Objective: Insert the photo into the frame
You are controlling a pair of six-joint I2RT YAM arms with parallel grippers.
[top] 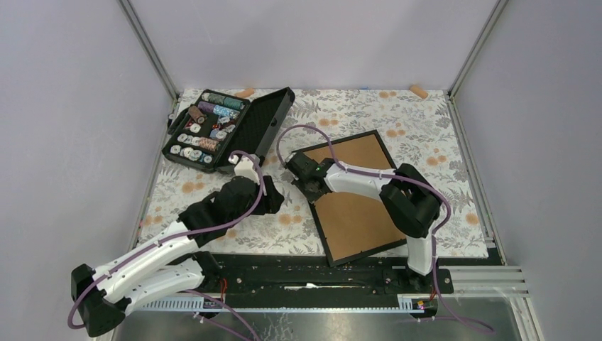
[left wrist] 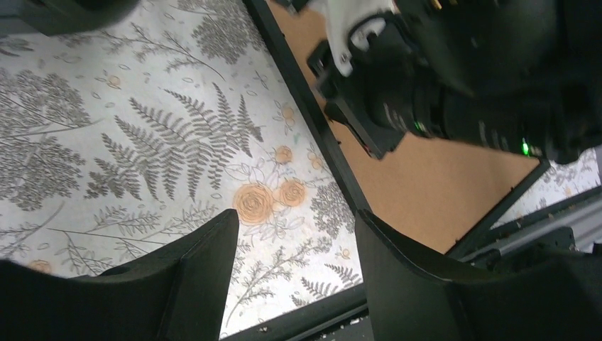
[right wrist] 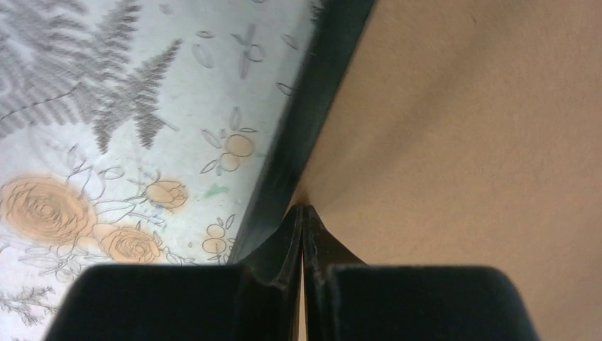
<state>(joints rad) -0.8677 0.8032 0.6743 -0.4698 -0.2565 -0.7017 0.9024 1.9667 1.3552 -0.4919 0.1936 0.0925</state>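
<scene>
- Across the whole work area, seen from above: table [top: 426, 135] covered with a pale cloth printed in grey ferns and orange roses.
- At about 4 o'clock from the table's middle: the frame [top: 351, 217], lying flat and back-up. Brown board showing inside a thin black rim, long sides skewed toward 11 o'clock, near short end close to the table's near edge.
- At 10 o'clock on the table, well apart from the frame: black case [top: 270, 121], lid swung open toward 3 o'clock.
- On the frame's left long side, up toward its 10 o'clock corner: right gripper [right wrist: 304, 209], jaws clenched tip to tip, tips down where the black rim meets the board. Possibly pinching something thin there, but too close and dark in the wrist view to tell.
- At 9 o'clock of that same long side, just beside the right gripper: left gripper [left wrist: 297, 217], jaws released and spread wide, grasping nothing. Positioned above bare cloth, with the frame's rim beside one finger.
- Inside the case's tray: rows of poker chips [top: 213, 106] in mixed colours.
</scene>
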